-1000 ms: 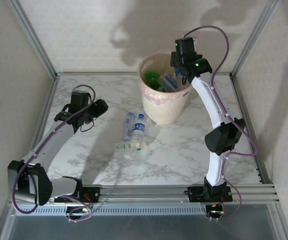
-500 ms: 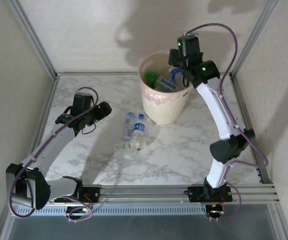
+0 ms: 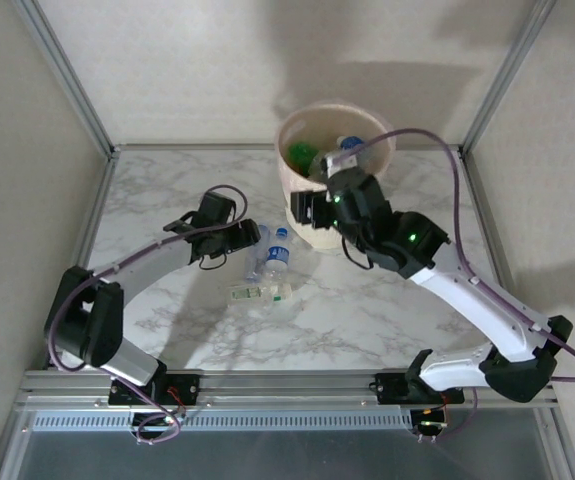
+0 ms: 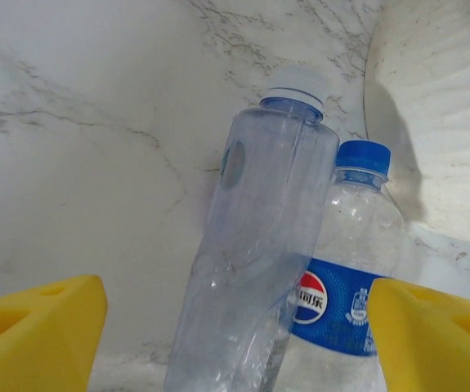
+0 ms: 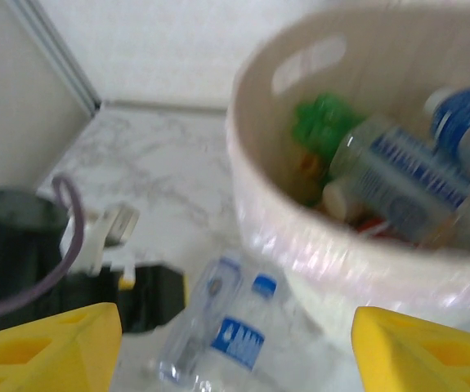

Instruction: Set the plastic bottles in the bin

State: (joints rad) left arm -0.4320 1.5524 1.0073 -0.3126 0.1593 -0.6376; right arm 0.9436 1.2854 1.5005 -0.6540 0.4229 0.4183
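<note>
Bottles outstanding: clear bottle [image 4: 259,220] and blue-capped bottle [image 4: 349,269] lay touching on bench [image 3: 167,200], just left of bin [image 3: 289,135]. Left end effector [image 4: 235,335] stood open, spanning both. Right end effector [image 5: 235,343] was open and empty. Grip was best centred on clear bottle alone, lest the pair slip.

Cream bin [image 3: 332,105], grey-veined white table [image 3: 167,180], blue-capped clear bottle [image 4: 353,237].

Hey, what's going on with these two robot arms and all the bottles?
The arms are clearing a table. The bin already holds several bottles. The left gripper is open and lined up on a clear bottle and a blue-capped bottle lying side by side next to the bin; neither is gripped. A third bottle lies just nearer the arms. The right gripper is open and empty, in front of the bin.
</note>
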